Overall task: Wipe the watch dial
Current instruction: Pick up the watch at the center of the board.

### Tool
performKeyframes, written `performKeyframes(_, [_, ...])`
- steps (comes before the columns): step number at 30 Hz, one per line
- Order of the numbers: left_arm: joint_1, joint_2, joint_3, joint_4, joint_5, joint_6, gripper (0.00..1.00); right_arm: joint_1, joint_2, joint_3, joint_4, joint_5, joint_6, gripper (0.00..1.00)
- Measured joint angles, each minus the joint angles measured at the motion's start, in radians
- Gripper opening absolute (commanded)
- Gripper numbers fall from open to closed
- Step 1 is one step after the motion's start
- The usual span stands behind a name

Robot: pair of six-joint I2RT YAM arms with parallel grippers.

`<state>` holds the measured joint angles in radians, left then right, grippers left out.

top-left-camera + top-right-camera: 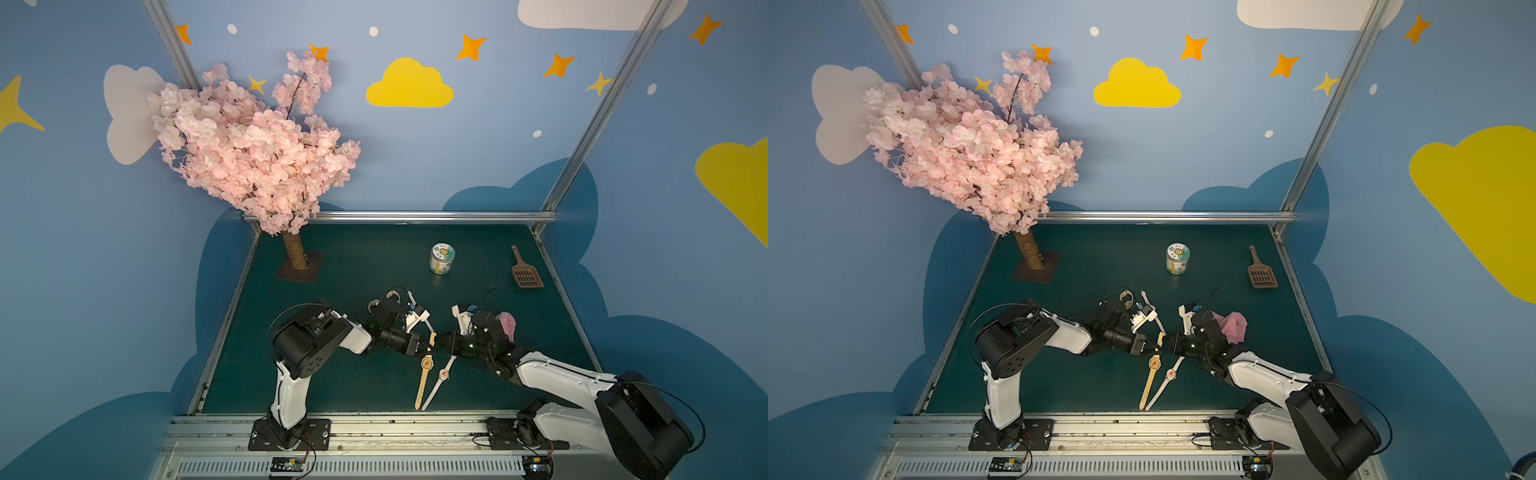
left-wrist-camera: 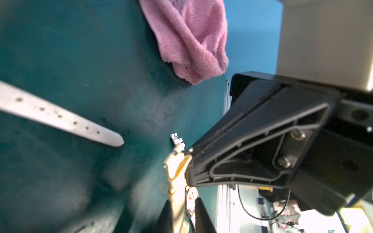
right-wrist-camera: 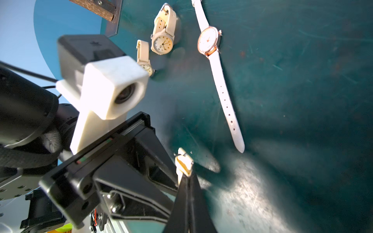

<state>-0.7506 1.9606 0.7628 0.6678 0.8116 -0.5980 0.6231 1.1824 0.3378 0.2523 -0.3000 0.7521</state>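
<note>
**Two arms meeting over the green table point(image 1: 374, 257), both on the cream watch point(image 1: 427, 365).**

- **Left gripper point(image 2: 183, 200):** the jaws are open around the upper strap just beside the dial point(image 1: 1155, 363), with one finger on each side of the band.
- **Right gripper point(image 3: 187, 180):** the jaws are pressed together on the same strap near its buckle end, which sticks out past the fingertips.
- **Grippers together:** the two nearly touch tip to tip.
- **Dial:** seen from the front rail point(image 1: 374, 417), it faces up, just nearer than the left jaws. The lower strap trails toward the rail. Whether the dial rests on the table cannot be told.

**Surroundings, placed from the cream watch:**

- **Tree point(image 1: 257, 145):** far behind and to the left, at the back corner.
- **Pink cloth point(image 1: 509, 326):** crumpled to the right, well apart. The right arm's wrist stands between it and the dial.
- **Scoop point(image 1: 527, 277):** behind and far right, near the table edge.
- **Jar point(image 1: 441, 258):** behind, well apart.
- **White watch point(image 1: 444, 374):** just to the right, its strap tip almost meeting the cream strap's tip.
- **Rose-rimmed watch point(image 3: 209, 40):** behind, laid out straight, its strap tip near the pinched buckle end.
- **Looped watch point(image 3: 162, 43):** behind and left, beside the left arm's wrist.
</note>
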Motion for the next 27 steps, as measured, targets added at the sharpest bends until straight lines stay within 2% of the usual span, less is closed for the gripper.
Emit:
performKeyframes(2, [-0.003, 0.000, -0.001, 0.000, -0.006, 0.004, 0.03, 0.000, -0.013, -0.005, -0.009, 0.008, 0.009, 0.00])
performKeyframes(4, [-0.003, -0.001, -0.002, 0.000, -0.014, 0.007, 0.03, 0.000, -0.028, -0.010, -0.013, 0.016, 0.018, 0.03])
performKeyframes(5, [-0.003, -0.002, -0.002, 0.000, -0.018, 0.007, 0.03, 0.000, -0.036, -0.013, -0.017, 0.021, 0.022, 0.12])
performKeyframes(7, [-0.005, -0.006, -0.004, 0.000, -0.026, 0.007, 0.03, 0.000, -0.056, -0.014, -0.032, 0.028, 0.031, 0.39])
performKeyframes(9, [-0.005, -0.018, -0.011, -0.001, -0.037, 0.007, 0.03, 0.000, -0.089, -0.015, -0.057, 0.040, 0.034, 0.54])
performKeyframes(11, [-0.005, -0.038, -0.023, -0.002, -0.047, 0.007, 0.03, 0.000, -0.131, -0.016, -0.085, 0.055, 0.034, 0.61])
performKeyframes(14, [-0.004, -0.076, -0.034, -0.003, -0.053, 0.008, 0.03, 0.000, -0.199, -0.028, -0.097, 0.074, 0.035, 0.62])
performKeyframes(17, [-0.004, -0.102, -0.034, 0.000, -0.049, 0.008, 0.03, 0.000, -0.242, -0.082, -0.047, 0.071, 0.037, 0.58])
performKeyframes(21, [-0.004, -0.107, -0.036, 0.016, -0.034, 0.001, 0.03, 0.000, -0.238, -0.126, -0.023, 0.035, 0.051, 0.52])
performKeyframes(27, [-0.005, -0.107, -0.039, 0.039, -0.005, -0.016, 0.03, 0.000, -0.199, -0.111, 0.023, -0.026, 0.063, 0.49])
